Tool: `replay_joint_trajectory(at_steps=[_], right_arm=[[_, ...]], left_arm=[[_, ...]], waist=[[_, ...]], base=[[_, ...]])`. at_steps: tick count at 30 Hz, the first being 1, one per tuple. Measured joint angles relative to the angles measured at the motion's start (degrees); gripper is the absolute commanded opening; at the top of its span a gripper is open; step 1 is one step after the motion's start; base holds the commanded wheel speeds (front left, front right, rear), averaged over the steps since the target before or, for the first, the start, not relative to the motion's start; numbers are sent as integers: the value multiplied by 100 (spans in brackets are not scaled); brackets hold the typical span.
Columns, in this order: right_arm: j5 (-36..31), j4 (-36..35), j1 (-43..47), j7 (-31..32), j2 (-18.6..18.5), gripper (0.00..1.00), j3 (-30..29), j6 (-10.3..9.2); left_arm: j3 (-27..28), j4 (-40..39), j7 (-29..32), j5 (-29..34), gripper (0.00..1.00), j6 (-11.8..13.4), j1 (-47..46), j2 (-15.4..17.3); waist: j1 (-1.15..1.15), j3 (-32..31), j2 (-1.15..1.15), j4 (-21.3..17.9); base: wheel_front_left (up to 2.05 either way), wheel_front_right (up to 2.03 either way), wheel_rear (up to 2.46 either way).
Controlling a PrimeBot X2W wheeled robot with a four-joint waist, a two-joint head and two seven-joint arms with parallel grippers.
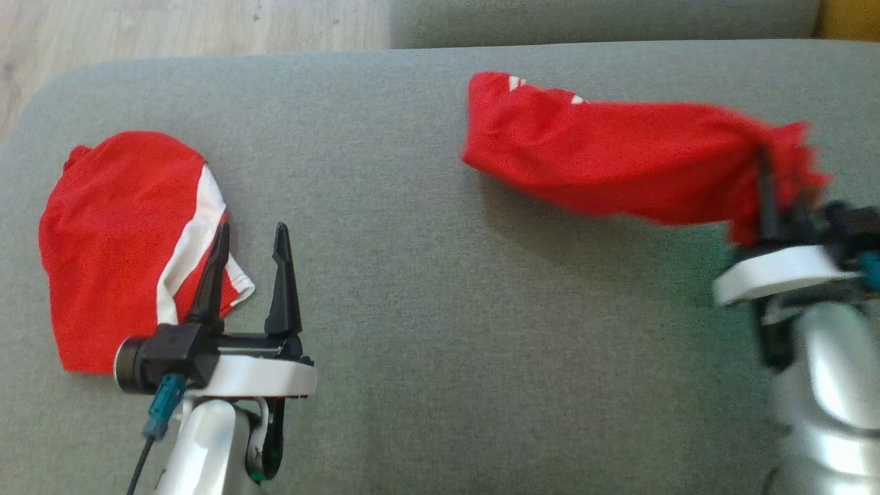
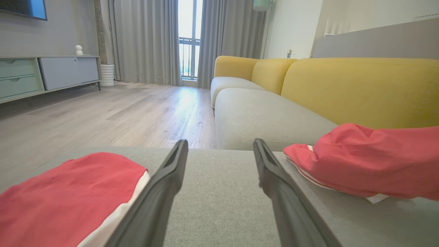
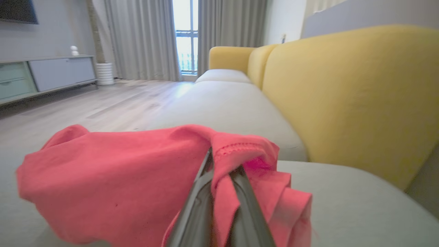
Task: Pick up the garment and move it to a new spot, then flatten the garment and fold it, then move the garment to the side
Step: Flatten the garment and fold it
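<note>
Pinching a bunched edge of the red garment point(image 1: 605, 151), the right gripper point(image 3: 221, 164) has its jaws pressed together on the cloth at the right of the frame.
The rest stretches toward upper centre over the grey cushion point(image 1: 426, 289). So thin a bite may slip if the cloth drags. The left gripper point(image 1: 251, 237), jaws spread, sits lower left beside a second red garment point(image 1: 117, 247), which it could snag.

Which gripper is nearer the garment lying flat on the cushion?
Left. The left gripper is open beside the flat garment; the right gripper, far across, is shut on the other garment.
</note>
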Motion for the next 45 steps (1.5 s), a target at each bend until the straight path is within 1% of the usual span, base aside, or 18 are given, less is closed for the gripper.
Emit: replay_joint_trajectory(at_steps=[2, 5, 7, 11, 12, 13, 14, 16, 20, 21, 23, 28, 36, 40, 45], right_arm=[[-245, -216, -17, 0, -136, 0, -377, 0], [-573, -459, -39, 5, -322, 0, -671, 0], [-682, -542, -35, 113, -293, 0, -802, 0], [-709, -602, 285, 347, -7, 0, -945, 0], [-708, -595, 450, 364, 57, 12, -990, 0], [-702, -584, 639, 370, 107, 79, -1049, 0], [-677, -576, 820, 369, 134, 100, -1109, 0], [-338, -460, 1113, 363, 130, 100, -1071, 0], [235, -415, 1429, 202, 140, 100, -506, 0], [293, -472, 1445, 159, 141, 100, -398, 0], [348, -702, 1450, 99, 136, 100, -193, 0], [858, -1403, 1447, -1, 135, 100, 315, 0], [1140, -2350, 1506, -15, 131, 100, 1078, 0], [1229, -2544, 1710, -16, 131, 100, 1308, 0], [1226, -2543, 1780, -16, 129, 100, 1343, 0]], left_arm=[[5, -20, 0, -2, 100, -12, 0, -2], [12, -38, 0, -41, 100, -14, 0, -10], [26, -42, 0, -60, 100, -14, 6, -11], [64, -49, 0, -64, 100, -10, 63, -12], [62, -48, 0, -94, 100, -10, 85, -12], [57, -47, 0, -116, 100, -10, 109, -12], [51, -44, 0, -118, 100, -10, 125, -13], [38, -34, 0, -118, 100, -10, 127, -14], [57, -25, 0, -108, 100, -9, 129, -20], [64, -25, 0, -108, 100, -9, 129, -21], [69, -26, 0, -108, 100, -11, 128, -21], [31, -31, 0, -107, 100, -30, 128, -21], [-18, -59, 0, -108, 100, -37, 139, -21], [-18, -68, 0, -108, 100, -59, 221, -21], [-33, -91, 0, -109, 100, -59, 296, -21]], waist=[[0, -37, 0, -41], [0, -79, 0, -76], [0, -97, 0, -92], [0, -103, 0, -144], [0, -104, 0, -166], [0, -108, 0, -192], [0, -112, 0, -222], [0, -128, 0, -284], [0, -172, 0, -428], [0, -180, 0, -466], [0, -193, 0, -538], [0, -219, 0, -616], [0, -293, 0, -562], [0, -320, 0, -540], [0, -294, 0, -492]], base=[[0, 0, 0], [0, 0, 0], [0, 0, 0], [0, 0, 0], [0, 0, 0], [0, 0, 0], [0, 0, 0], [0, 0, 0], [0, 0, 0], [0, 0, 0], [0, 0, 0], [0, 0, 0], [0, 0, 0], [0, 0, 0], [0, 0, 0]])
